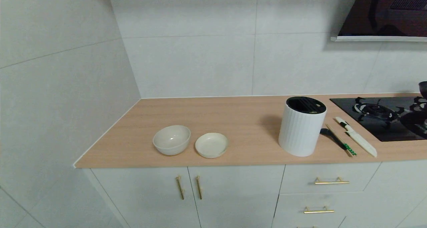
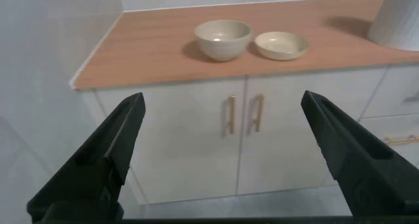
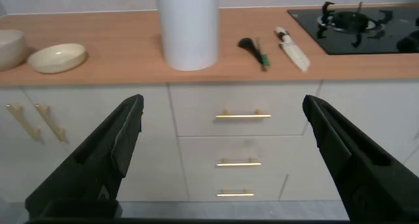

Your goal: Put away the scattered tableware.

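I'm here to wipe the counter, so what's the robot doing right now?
Nothing is being handled yet. The left gripper and right gripper are both open and empty, low in front of the cabinets. On the counter a bowl and a small dish sit side by side. Beside the white holder lie a black spoon, chopsticks and a knife.

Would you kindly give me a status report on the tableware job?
Left gripper and right gripper open, empty. White knife, wooden chopsticks, black spoon lying on wooden counter beside ribbed white holder. Cream bowl, shallow dish farther left. Nothing blocking.
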Available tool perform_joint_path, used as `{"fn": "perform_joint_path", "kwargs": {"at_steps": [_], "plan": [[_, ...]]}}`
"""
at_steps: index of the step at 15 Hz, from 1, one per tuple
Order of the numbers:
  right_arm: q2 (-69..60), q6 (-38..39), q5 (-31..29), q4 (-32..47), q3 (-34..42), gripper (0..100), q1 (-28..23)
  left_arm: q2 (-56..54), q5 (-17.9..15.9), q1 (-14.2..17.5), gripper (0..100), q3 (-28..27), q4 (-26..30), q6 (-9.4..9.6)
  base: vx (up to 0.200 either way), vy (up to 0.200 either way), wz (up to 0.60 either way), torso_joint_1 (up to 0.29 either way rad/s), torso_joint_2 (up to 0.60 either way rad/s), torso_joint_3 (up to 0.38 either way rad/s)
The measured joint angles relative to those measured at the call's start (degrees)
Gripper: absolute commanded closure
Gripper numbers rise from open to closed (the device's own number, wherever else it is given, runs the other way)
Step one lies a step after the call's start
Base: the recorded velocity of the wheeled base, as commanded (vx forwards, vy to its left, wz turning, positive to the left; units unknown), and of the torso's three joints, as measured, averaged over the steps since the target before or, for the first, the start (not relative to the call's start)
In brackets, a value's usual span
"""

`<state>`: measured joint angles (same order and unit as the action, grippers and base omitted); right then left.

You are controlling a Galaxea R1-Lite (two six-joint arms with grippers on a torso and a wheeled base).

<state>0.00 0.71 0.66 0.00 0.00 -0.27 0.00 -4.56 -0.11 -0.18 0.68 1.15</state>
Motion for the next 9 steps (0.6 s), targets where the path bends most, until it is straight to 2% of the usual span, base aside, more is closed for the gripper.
{"fn": "perform_joint_path", "kwargs": {"at_steps": [9], "plan": [[0.0,0.0,0.0,0.0,0.0,0,0.0,0.0,0.0,0.0,0,0.0,0.0,-0.02,0.0,0.2,0.0,0.002,0.01,0.003]]}}
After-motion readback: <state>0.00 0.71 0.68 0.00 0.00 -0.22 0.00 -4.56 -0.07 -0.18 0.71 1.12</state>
